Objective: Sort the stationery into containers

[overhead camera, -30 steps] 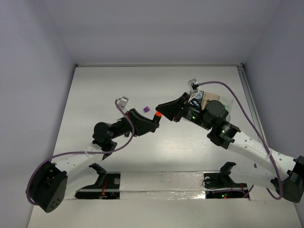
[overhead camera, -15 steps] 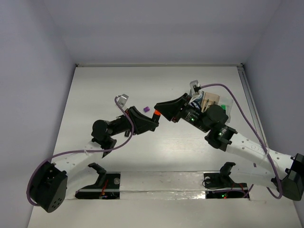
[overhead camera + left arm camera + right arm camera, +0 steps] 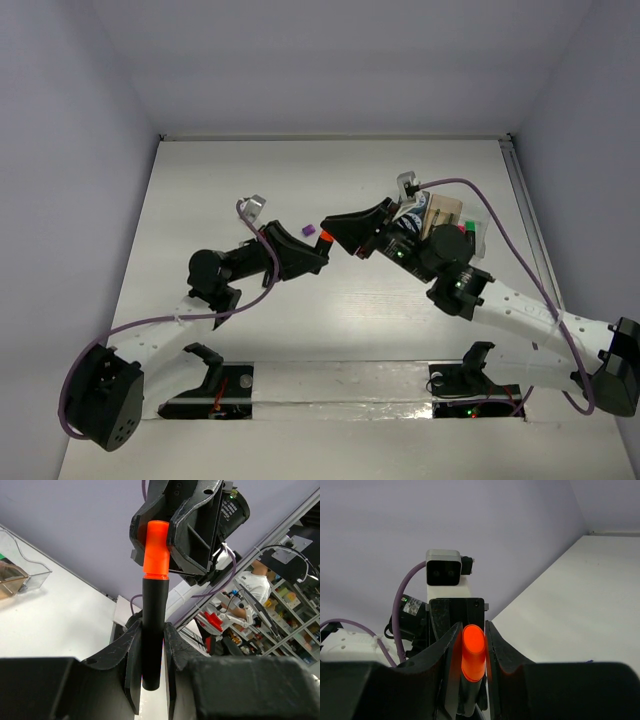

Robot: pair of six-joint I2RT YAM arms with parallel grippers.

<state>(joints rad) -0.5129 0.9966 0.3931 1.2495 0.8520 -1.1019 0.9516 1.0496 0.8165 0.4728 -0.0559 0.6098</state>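
One highlighter is held between both grippers above the table's middle. My left gripper (image 3: 312, 250) (image 3: 152, 629) is shut on its black body (image 3: 152, 630). My right gripper (image 3: 333, 235) (image 3: 471, 630) is shut on its orange cap (image 3: 325, 238) (image 3: 156, 550) (image 3: 473, 652), which sits on the body's end. A small loose purple cap (image 3: 307, 230) lies on the table just behind them. The clear plastic box (image 3: 452, 213) (image 3: 20, 575) with a tan insert stands at the back right, partly hidden by the right arm.
A green-capped piece (image 3: 467, 228) shows inside the clear box. White walls close the table at the back and on both sides. The arm bases and two slots lie along the near edge (image 3: 340, 385).
Both grippers and the highlighter between them have drifted slightly left and away. Their grips look the same.
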